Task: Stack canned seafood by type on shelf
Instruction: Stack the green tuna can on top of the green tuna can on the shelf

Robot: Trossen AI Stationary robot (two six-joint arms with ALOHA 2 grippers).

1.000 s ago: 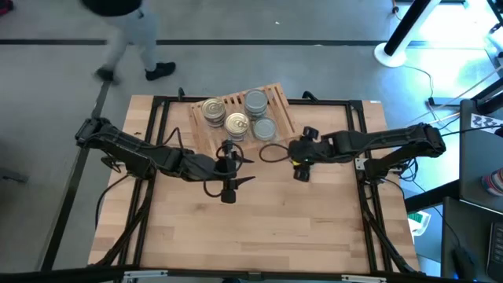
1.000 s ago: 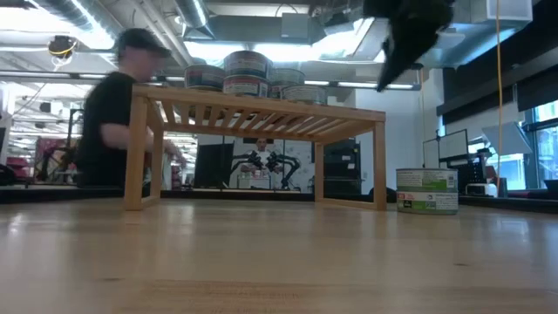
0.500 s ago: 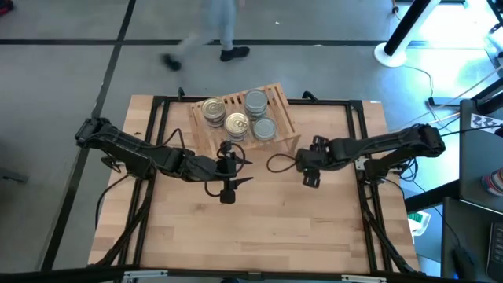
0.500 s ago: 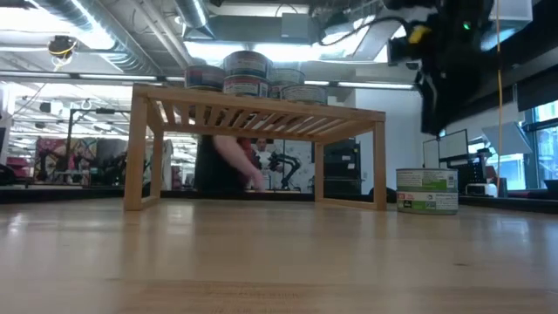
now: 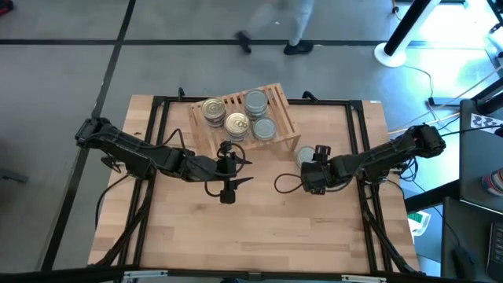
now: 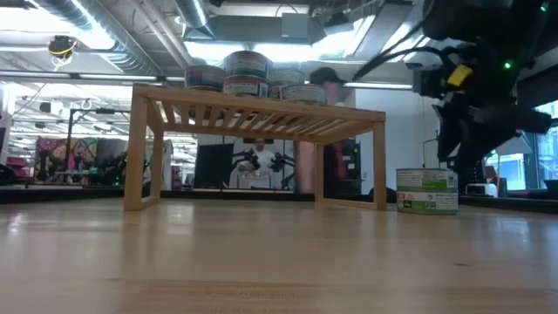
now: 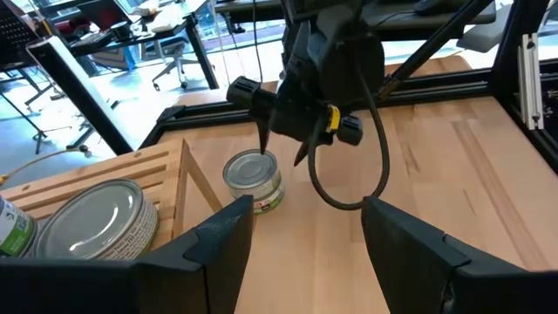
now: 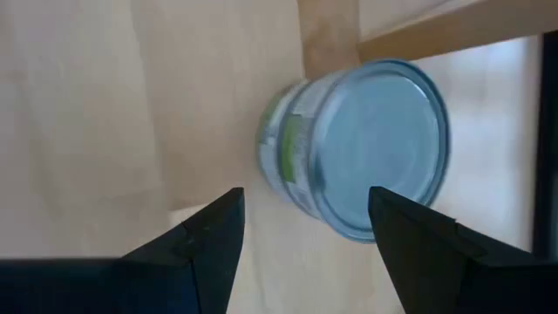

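Hovering over the tabletop (image 5: 259, 228), my right hand (image 5: 314, 153) sits just at the 4 o'clock side of a lone silver-topped stack of two tins, which stands upright on the bare wood close beside the shelf's (image 5: 275, 102) right front leg. My right fingers (image 8: 200, 240) are spread wide with nothing between them, and the stack (image 8: 362, 144) lies ahead of them, untouched, next to the wooden leg. From table height that stack (image 6: 427, 191) rests at the 3 o'clock side of the shelf (image 6: 253, 113), with my right arm dark above it.

My left hand (image 5: 228, 165) waits at the shelf's 6 o'clock edge, fingers (image 7: 218, 244) apart and empty; ahead of it I see the same stack (image 7: 253, 179) and my right hand (image 7: 283, 144) hanging over it.

On the shelf's slats stand the other tins: gold-topped ones (image 5: 214, 110) and (image 5: 236, 124) toward 9 o'clock, silver-grey ones (image 5: 256, 101) and (image 5: 264, 129) toward 3 o'clock. Whether each is a stack I can only partly tell.

Beyond the tabletop a blurred person (image 5: 295, 23) crosses the floor.
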